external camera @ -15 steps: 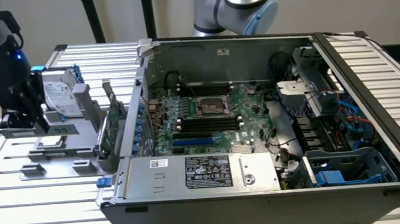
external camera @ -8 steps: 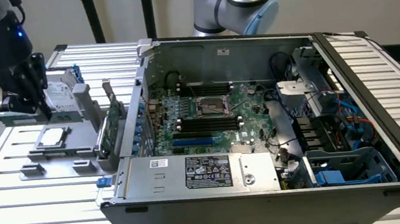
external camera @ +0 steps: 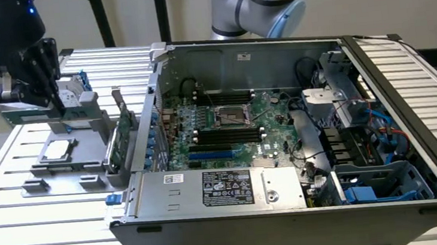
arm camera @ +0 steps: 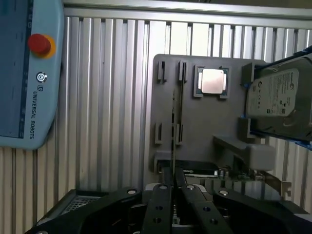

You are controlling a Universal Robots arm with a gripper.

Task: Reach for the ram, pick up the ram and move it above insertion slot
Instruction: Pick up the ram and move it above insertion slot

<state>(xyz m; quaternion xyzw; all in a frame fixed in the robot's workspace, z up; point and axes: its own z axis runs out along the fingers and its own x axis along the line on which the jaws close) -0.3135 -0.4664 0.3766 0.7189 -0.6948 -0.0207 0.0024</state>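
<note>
Thin green ram stick, edge-on over the slotted grey plastic holder, off the open black computer case.
The black gripper has its fingers drawn close on both faces, apparently pinching the ram; the narrow grip risks tilt, slip, or snagging the holder's slots.

A slatted aluminium table carries an open computer case and, just beside it toward the exterior view's left, a grey parts holder; a teach pendant also lies on the slats
</note>
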